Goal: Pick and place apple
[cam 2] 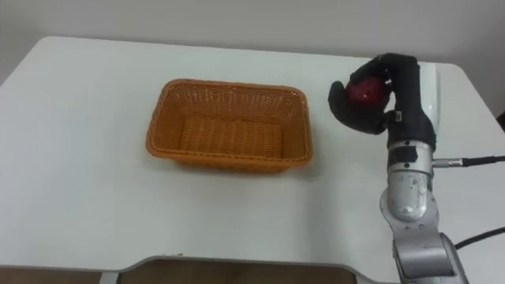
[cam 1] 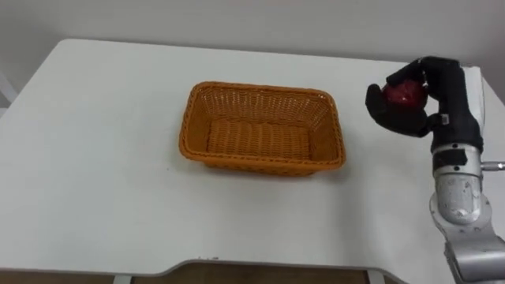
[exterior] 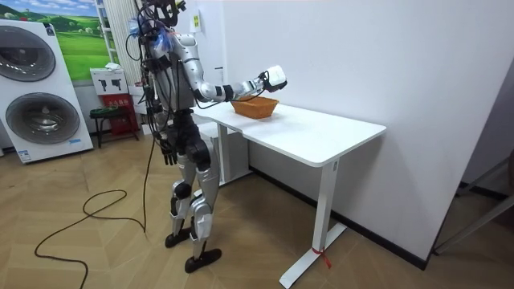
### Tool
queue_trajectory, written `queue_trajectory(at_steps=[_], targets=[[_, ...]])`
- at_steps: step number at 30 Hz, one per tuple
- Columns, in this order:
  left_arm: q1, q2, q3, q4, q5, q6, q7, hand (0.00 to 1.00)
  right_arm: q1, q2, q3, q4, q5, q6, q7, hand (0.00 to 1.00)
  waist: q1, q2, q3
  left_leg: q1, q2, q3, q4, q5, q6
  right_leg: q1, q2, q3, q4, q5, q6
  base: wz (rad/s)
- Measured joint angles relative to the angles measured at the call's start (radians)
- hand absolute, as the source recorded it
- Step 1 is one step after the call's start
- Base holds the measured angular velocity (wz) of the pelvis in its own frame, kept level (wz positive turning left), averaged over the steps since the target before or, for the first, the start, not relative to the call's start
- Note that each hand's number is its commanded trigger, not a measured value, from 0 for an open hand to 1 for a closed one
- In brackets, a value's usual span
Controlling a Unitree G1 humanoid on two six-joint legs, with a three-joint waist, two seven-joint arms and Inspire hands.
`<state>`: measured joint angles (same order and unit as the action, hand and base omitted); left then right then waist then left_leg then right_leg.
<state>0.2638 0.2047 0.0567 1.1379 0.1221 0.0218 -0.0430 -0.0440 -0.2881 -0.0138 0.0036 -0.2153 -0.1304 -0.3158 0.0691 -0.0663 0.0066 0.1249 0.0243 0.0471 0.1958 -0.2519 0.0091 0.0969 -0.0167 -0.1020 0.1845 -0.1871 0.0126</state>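
Observation:
A dark red apple point(cam 1: 405, 93) point(cam 2: 365, 91) is held in my right hand point(cam 1: 418, 106) point(cam 2: 379, 106), whose black fingers curl round it. The hand hovers above the white table point(cam 1: 95, 158), a short way right of the orange wicker basket point(cam 1: 200, 106) point(cam 2: 166, 102). The basket has nothing in it and stands at the table's middle. In the room view I stand at the table's long side with my right arm stretched out over the table and my left hand point(exterior: 167, 151) hanging at my side.
A white wall runs along the table's far edge. The table's near edge point(cam 1: 260, 268) curves inward in front of me. In the room view, a washing machine point(exterior: 36, 88) and a small stool point(exterior: 104, 120) stand behind me.

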Motion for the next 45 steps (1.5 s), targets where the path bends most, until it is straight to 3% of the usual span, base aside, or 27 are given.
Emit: queue_trajectory(at_steps=[4,12,13,14,15,20,24,30,41,45], targets=[[-0.002,0.000,-0.003,-0.005,0.002,0.000,-0.013,0.00,-0.026,0.000,0.016,-0.012,-0.007,0.000,0.010,1.00,-0.001,0.000,-0.0003,-0.009,-0.001,-0.007,0.001,0.000,0.000,0.000,-0.001,-0.007,0.000,0.000,0.000,0.06],[-0.015,0.000,-0.024,0.003,0.007,0.002,-0.027,0.00,-0.084,0.002,0.105,-0.017,-0.076,0.002,0.073,1.00,0.038,0.011,0.0005,-0.015,0.000,-0.008,0.006,0.000,-0.001,-0.011,-0.001,-0.010,0.002,0.000,0.000,0.00],[-0.016,0.000,-0.024,0.003,0.012,0.002,-0.030,0.00,-0.085,0.002,0.107,-0.019,-0.085,0.002,0.081,0.87,0.042,0.012,0.0003,-0.017,0.000,-0.008,0.007,0.000,-0.001,-0.012,-0.001,-0.010,0.002,0.000,0.000,0.00],[-0.023,0.000,-0.024,0.002,0.024,0.003,-0.037,0.00,-0.090,0.002,0.110,-0.020,-0.096,0.002,0.096,0.13,0.046,0.011,0.0000,-0.021,-0.001,-0.008,0.009,0.000,-0.001,-0.014,-0.002,-0.012,0.002,0.000,0.000,0.03],[-0.025,0.000,-0.024,0.002,0.029,0.004,-0.040,0.00,-0.092,0.002,0.110,-0.020,-0.098,0.002,0.103,0.00,0.048,0.011,-0.0004,-0.026,-0.001,-0.009,0.010,0.000,-0.001,-0.014,-0.002,-0.014,0.002,0.000,0.000,0.09],[-0.038,0.000,-0.026,0.002,0.029,0.006,-0.049,0.00,-0.108,0.002,0.125,-0.021,-0.104,0.003,0.146,0.00,0.065,0.008,-0.0023,-0.036,-0.003,-0.028,0.020,0.001,-0.001,-0.014,-0.006,-0.038,0.002,0.000,0.000,0.12],[-0.054,0.001,-0.030,0.002,0.028,0.014,-0.047,0.00,-0.113,0.005,0.161,-0.021,-0.111,0.025,0.164,0.00,0.075,0.008,-0.0021,-0.037,-0.003,-0.029,0.022,0.001,-0.001,-0.014,-0.007,-0.039,0.002,0.000,0.000,0.00],[-0.059,0.001,-0.043,0.001,0.027,0.013,-0.026,0.00,-0.114,0.008,0.236,-0.021,-0.129,0.025,0.182,0.00,0.079,0.007,-0.0012,-0.027,-0.003,-0.025,0.015,0.001,-0.001,-0.007,-0.007,-0.036,0.001,0.000,0.000,-0.01],[-0.065,0.003,-0.045,0.000,0.027,0.012,-0.022,0.00,-0.114,0.007,0.241,-0.020,-0.131,0.025,0.190,0.00,0.079,0.003,0.0078,-0.027,-0.003,-0.023,0.009,0.003,-0.002,-0.011,-0.006,-0.035,0.001,0.000,0.000,0.00],[-0.072,0.006,-0.062,0.000,0.027,0.012,-0.010,0.00,-0.114,0.007,0.241,-0.020,-0.131,0.025,0.188,0.00,0.079,0.002,0.0072,-0.028,-0.003,-0.023,0.009,0.003,-0.002,-0.011,-0.006,-0.036,0.001,0.000,0.000,0.00]])
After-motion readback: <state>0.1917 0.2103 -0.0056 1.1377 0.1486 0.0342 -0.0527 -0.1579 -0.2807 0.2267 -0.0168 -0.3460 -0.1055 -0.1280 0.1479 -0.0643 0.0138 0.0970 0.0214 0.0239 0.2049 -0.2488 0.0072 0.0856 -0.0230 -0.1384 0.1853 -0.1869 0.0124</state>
